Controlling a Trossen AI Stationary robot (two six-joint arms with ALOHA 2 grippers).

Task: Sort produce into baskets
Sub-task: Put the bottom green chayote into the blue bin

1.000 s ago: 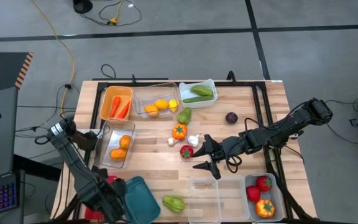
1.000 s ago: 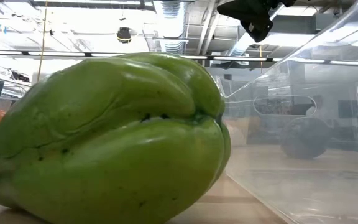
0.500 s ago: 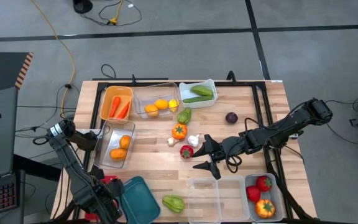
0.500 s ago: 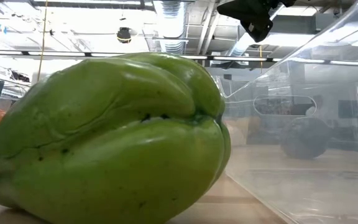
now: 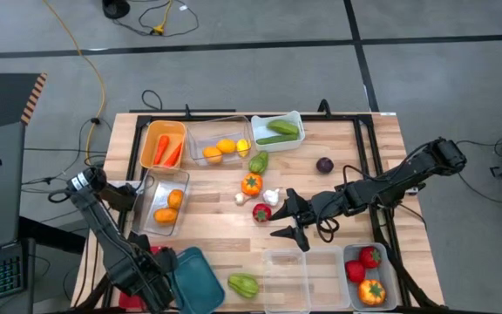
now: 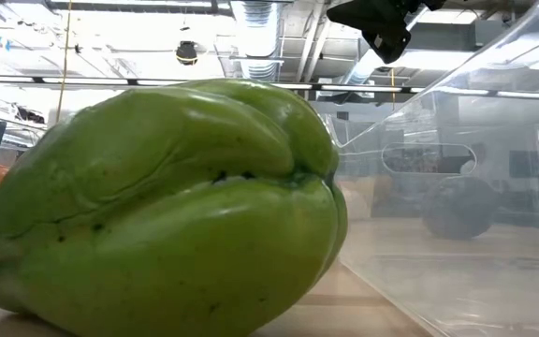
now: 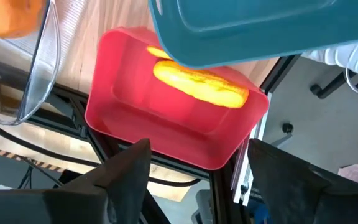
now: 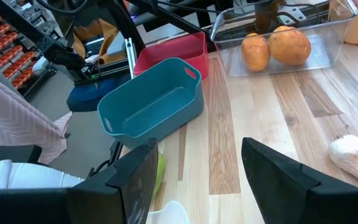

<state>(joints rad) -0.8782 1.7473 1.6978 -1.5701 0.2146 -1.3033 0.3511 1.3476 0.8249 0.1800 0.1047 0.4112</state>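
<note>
My left gripper (image 5: pixel 146 283) hangs open at the table's near left corner, pointing down over the red basket (image 7: pixel 166 118). A yellow-orange oblong piece of produce (image 7: pixel 201 84) lies on that basket's floor, under the fingers and apart from them. The teal basket (image 5: pixel 197 277) stands beside it, partly over its far side in the left wrist view. My right gripper (image 5: pixel 279 214) hovers open over mid-table beside a red fruit (image 5: pixel 261 212) and the garlic (image 5: pixel 271 197), with nothing between its fingers (image 8: pixel 199 146). A green chayote (image 6: pixel 157 206) rests on the table near the front edge.
Orange (image 5: pixel 164 146), clear (image 5: pixel 220 144) and white (image 5: pixel 279 131) baskets line the far edge. A clear one with oranges (image 5: pixel 166 203) sits left. A clear basket (image 5: pixel 286 279) and one holding tomatoes (image 5: pixel 369 277) sit at the near right. Green (image 5: pixel 258 162), orange (image 5: pixel 251 184) and purple (image 5: pixel 324 165) produce lie loose.
</note>
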